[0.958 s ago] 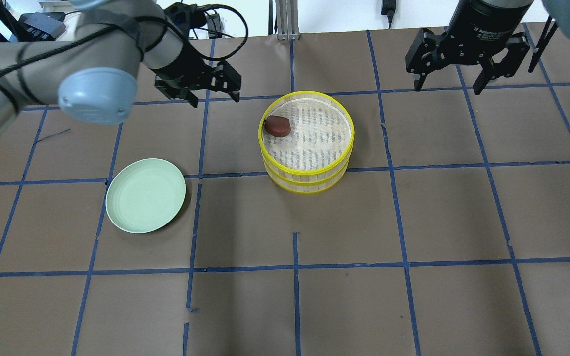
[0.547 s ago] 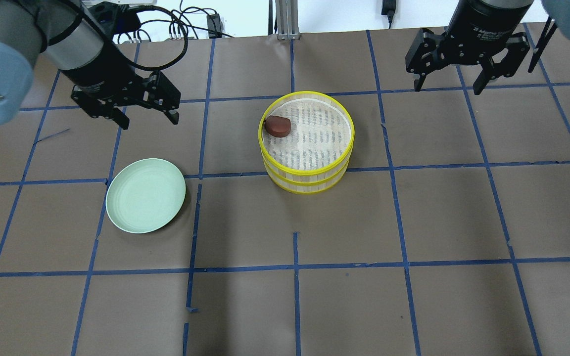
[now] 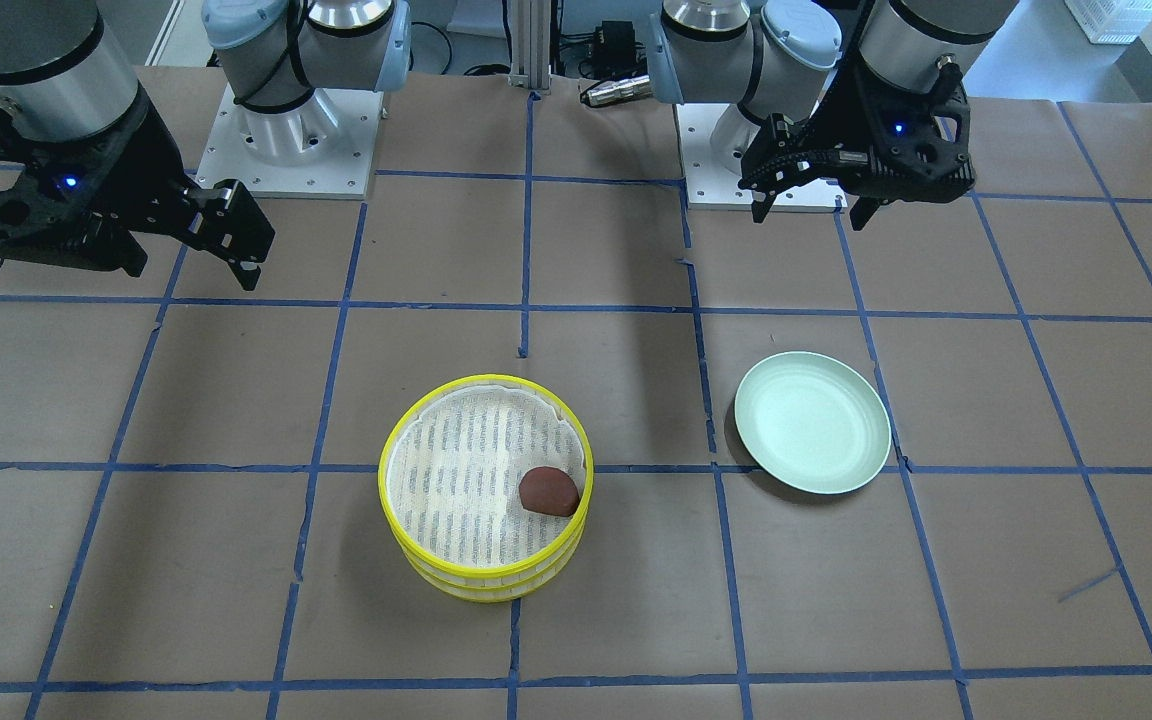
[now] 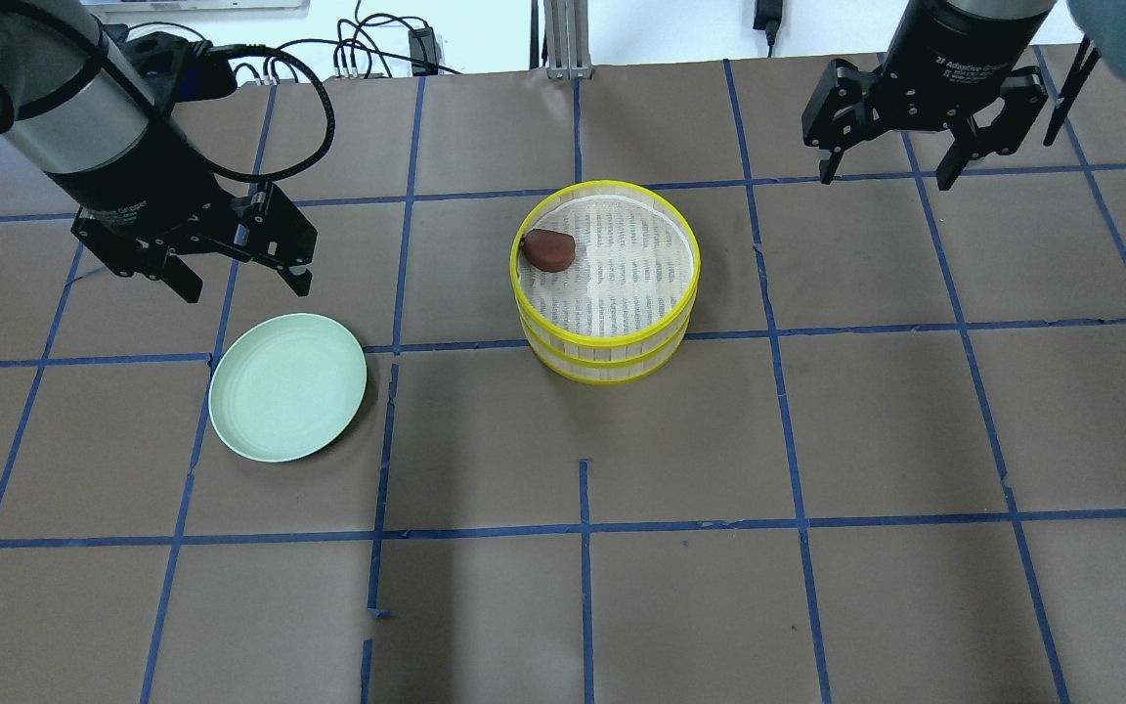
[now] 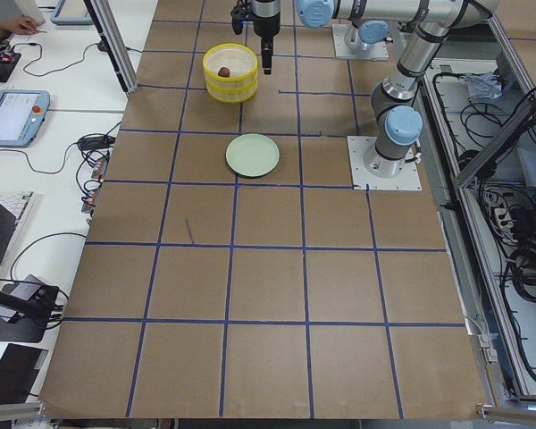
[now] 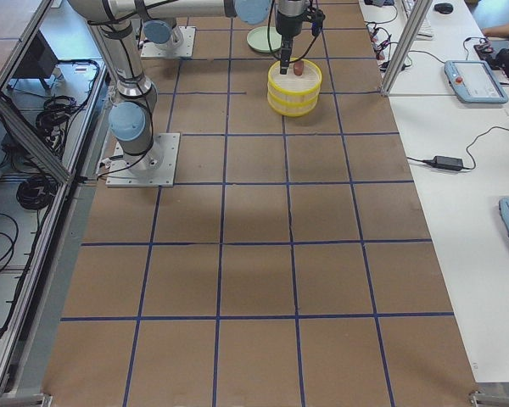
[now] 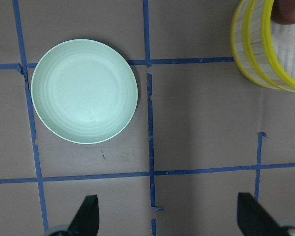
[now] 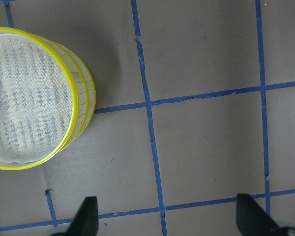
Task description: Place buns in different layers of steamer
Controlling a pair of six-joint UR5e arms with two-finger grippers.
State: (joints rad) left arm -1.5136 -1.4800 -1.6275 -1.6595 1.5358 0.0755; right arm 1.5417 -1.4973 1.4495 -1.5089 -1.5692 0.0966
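Observation:
The steamer (image 4: 622, 284) stands mid-table as a stack of two yellow-rimmed tiers; it also shows in the front view (image 3: 446, 480). The reddish-brown bun (image 4: 549, 250) lies on the top tier's cloth by the rim, also seen in the front view (image 3: 548, 492). The white bun is hidden in every view. My left gripper (image 4: 248, 286) is open and empty, hovering just beyond the pale green plate (image 4: 287, 386). My right gripper (image 4: 884, 178) is open and empty, high at the steamer's far right. The left wrist view shows the plate (image 7: 83, 91) empty.
The table is brown paper with a blue tape grid. The steamer's edge shows at the upper right of the left wrist view (image 7: 258, 54) and at the left of the right wrist view (image 8: 81, 105). Robot bases stand at the table's robot side (image 3: 286, 120).
My left gripper has moved left and back toward the robot, from beside the steamer to over the plate's far edge, staying open. The right arm, bun and steamer have not moved.

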